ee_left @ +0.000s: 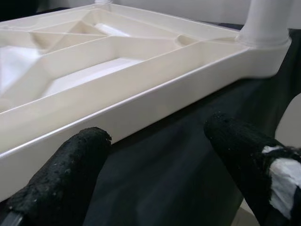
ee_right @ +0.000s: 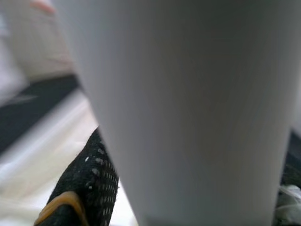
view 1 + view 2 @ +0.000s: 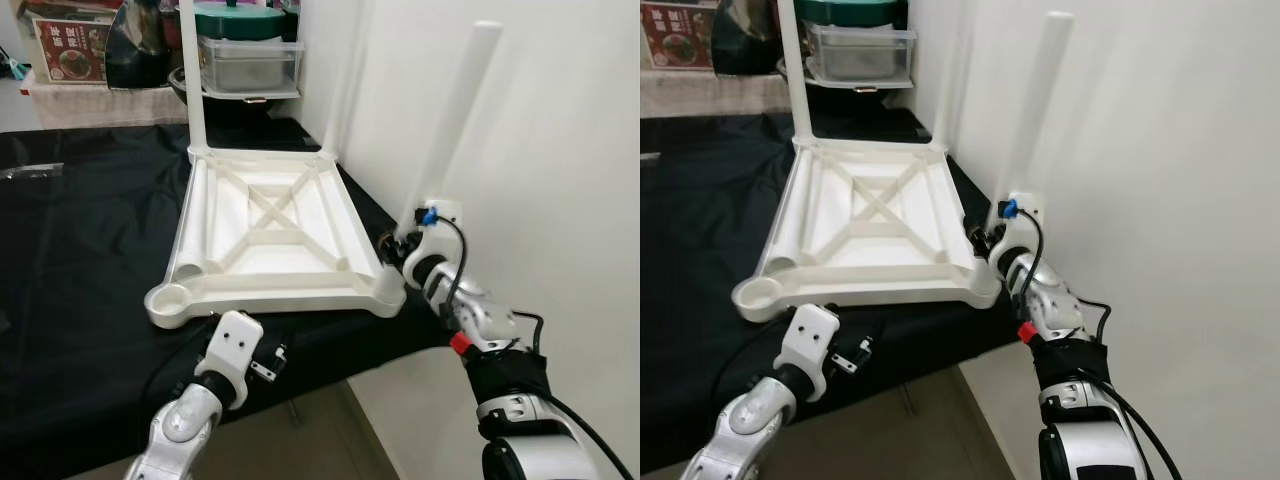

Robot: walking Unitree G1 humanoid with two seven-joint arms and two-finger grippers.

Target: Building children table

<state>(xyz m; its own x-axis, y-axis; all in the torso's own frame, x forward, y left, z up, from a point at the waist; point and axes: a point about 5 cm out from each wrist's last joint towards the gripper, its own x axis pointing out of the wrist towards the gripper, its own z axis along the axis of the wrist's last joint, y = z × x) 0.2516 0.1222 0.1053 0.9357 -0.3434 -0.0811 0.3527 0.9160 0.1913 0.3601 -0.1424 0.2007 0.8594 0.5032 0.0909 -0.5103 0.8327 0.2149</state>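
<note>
Right wrist view: claw (image 3: 992,238) grips smooth white cylindrical leg (image 3: 1035,110).

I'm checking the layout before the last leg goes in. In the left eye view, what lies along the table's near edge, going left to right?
Empty corner socket → left gripper below the edge → white leg held by the right gripper.

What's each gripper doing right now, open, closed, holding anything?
Left gripper: open, empty, facing the near edge of the upturned tabletop.
Right gripper: closed on the white table leg at the near right corner socket.
</note>
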